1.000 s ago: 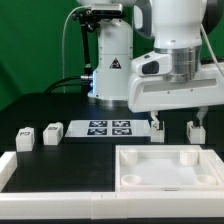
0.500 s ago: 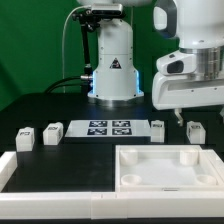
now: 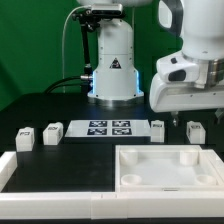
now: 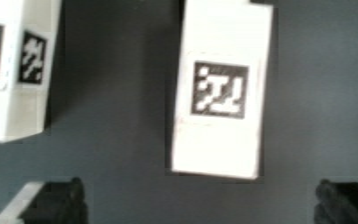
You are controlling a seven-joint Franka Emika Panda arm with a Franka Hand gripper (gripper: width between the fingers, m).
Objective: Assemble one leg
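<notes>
Looking across a matte black table surface [image 3: 60, 105], closed off at the back by a green backdrop wall [image 3: 30, 40]. Starting at the exterior view's left with a long white raised ledge [image 3: 50, 172] running along the table's near edge. Passing behind it a first small white tagged block [image 3: 23, 137] and, just beside that, a second small white tagged block [image 3: 51, 131], both resting on the black surface.

Reaching at mid-table the flat white marker board [image 3: 108, 127] carrying four black-and-white tags, lying in front of the arm's white pedestal base [image 3: 112, 70], glowing blue low down. Coming next to a third small white tagged block [image 3: 157, 128] just beside the board's right end. Meeting in front of it the large white square tray-like tabletop piece [image 3: 120, 170], lying flat with its rim up.

Ending at the exterior view's right with the leg [image 3: 197, 130], a small white plastic post bearing a square black-and-white tag, resting on the black surface behind the tray. Hanging close above it, the white two-finger gripper [image 3: 195, 119], spread wide and holding nothing.

Showing in the wrist view the leg [image 4: 224, 90] on the dark surface with its tag facing the camera, touching neither of the dark fingertips [image 4: 51, 200] of the gripper [image 4: 197, 200]. Catching beside it, apart, another white tagged piece [image 4: 16, 70], cut off by the frame edge and too partial to identify.
</notes>
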